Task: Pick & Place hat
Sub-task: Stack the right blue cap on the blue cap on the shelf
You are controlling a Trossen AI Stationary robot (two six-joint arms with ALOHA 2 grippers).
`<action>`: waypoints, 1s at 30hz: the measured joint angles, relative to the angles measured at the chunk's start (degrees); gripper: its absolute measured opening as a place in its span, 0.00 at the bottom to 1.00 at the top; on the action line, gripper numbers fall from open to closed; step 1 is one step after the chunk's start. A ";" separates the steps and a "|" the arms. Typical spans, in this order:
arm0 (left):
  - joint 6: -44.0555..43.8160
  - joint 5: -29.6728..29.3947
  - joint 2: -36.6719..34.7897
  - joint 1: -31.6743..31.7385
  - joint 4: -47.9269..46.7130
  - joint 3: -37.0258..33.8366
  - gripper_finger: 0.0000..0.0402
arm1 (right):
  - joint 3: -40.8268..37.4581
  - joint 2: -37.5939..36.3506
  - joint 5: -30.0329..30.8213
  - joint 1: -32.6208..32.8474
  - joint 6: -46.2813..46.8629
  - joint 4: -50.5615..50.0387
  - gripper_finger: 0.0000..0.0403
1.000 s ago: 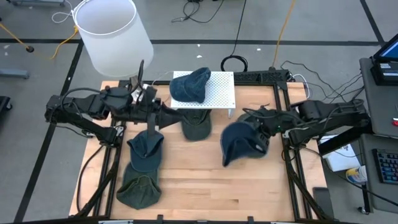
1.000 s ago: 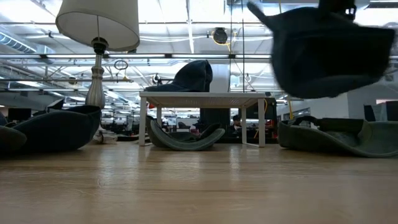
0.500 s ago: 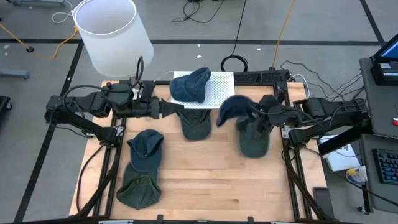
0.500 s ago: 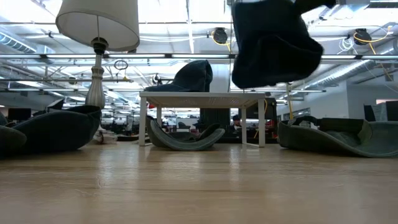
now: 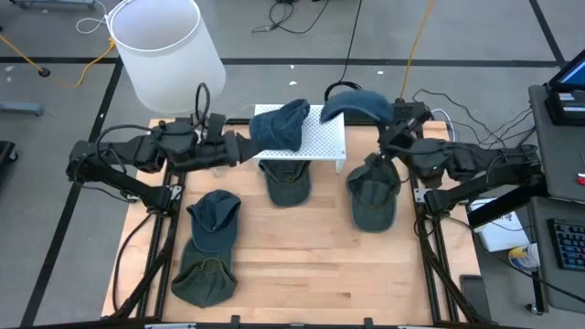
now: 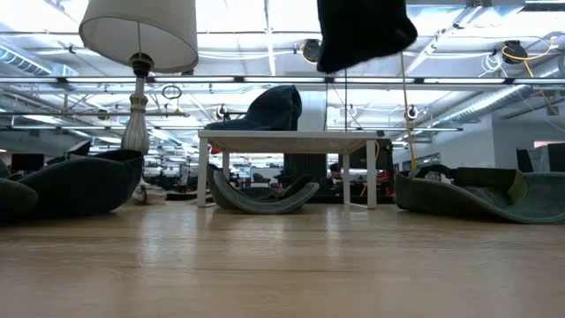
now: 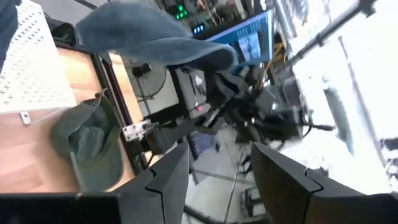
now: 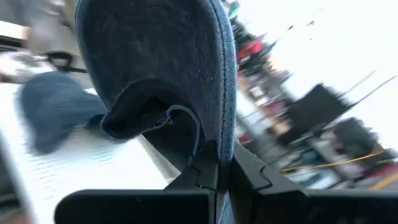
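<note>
A blue cap [image 5: 355, 101] hangs in the air over the far right corner of the white perforated stand [image 5: 325, 139]; it also shows at the top of the low view [image 6: 362, 31]. My right gripper [image 5: 391, 121] is shut on it. A second blue cap [image 5: 281, 124] rests on the stand's left half. My left gripper [image 5: 240, 151] stands open at the stand's left side, level with the table, touching nothing; its wrist view looks past its fingers [image 7: 168, 180] at the lifted cap [image 7: 149, 37]. My right gripper pinches the blue cap's rim edge [image 8: 216, 134] between its two fingers [image 8: 245, 168]. It comes at the cap from the table's right side. The cap is lifted clear of table and stand, its crown bulging away from the gripper.
A green cap [image 5: 287, 183] lies partly under the stand's near edge, another green cap [image 5: 373, 196] on the table's right. At the left lie a blue cap [image 5: 214, 215] and a green cap [image 5: 203, 274]. A white lamp [image 5: 164, 50] stands at the far left corner.
My right gripper has carried the blue cap up from low over the table's right middle and toward the far edge, ending over the stand's far right corner; the cap has turned about on the way. My left gripper has shifted slightly toward the table's far edge.
</note>
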 joint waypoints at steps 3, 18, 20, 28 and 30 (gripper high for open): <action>-1.51 -1.53 0.50 0.00 1.70 -0.07 0.45 | 0.00 1.10 2.71 -0.02 -13.53 10.05 0.01; -12.45 0.12 6.39 3.07 23.40 -0.08 0.45 | 0.00 10.66 -1.65 -0.02 -64.99 51.88 0.01; -13.51 0.03 7.61 3.42 26.42 -0.05 0.45 | 0.00 11.79 -2.90 0.00 -68.12 54.14 0.01; -17.66 0.86 10.17 4.71 29.39 -0.10 0.45 | -0.04 14.37 -5.84 0.00 -74.73 59.89 0.01; -18.12 0.98 11.18 4.72 30.00 -0.06 0.45 | -0.07 14.42 -6.14 0.00 -75.84 60.47 0.01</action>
